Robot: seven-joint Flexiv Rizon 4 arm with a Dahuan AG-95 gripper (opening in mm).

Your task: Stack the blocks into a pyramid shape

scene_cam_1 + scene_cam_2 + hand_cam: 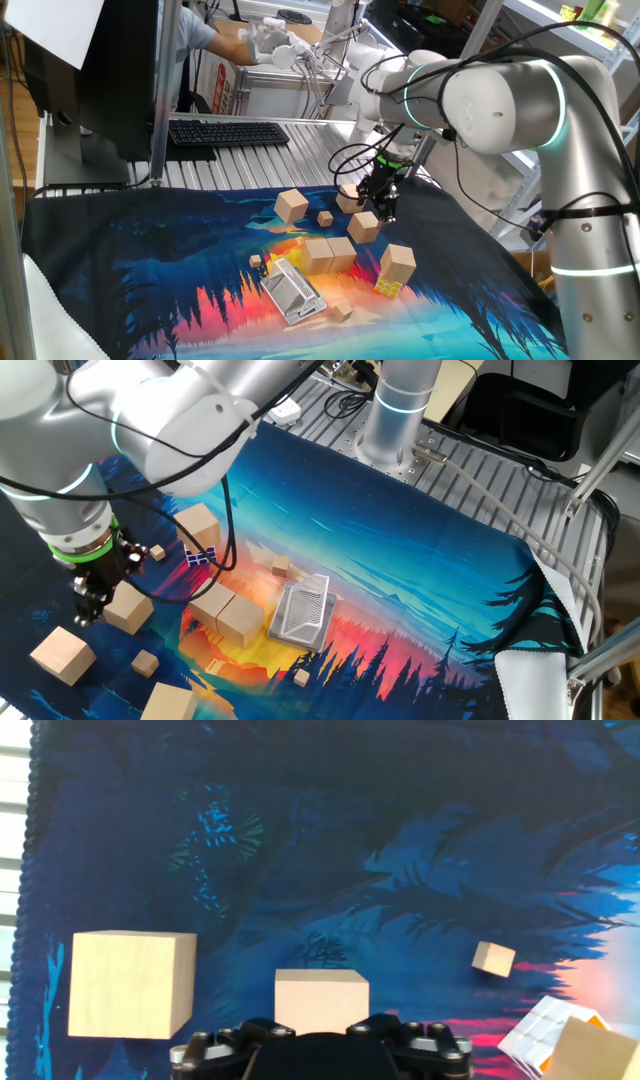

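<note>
Wooden block (pixel 321 1001) half hidden under end effector (pixel 321 1038), fingertips unseen, grip state unclear

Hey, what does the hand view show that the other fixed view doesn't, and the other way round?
Only the hand view shows the gripper from directly above, with a wooden block right below it. Only the other fixed view shows the metal grater, the two blocks side by side and the arm's base. Both show the block under the gripper, a loose block beside it, the puzzle cube and the printed cloth.
</note>
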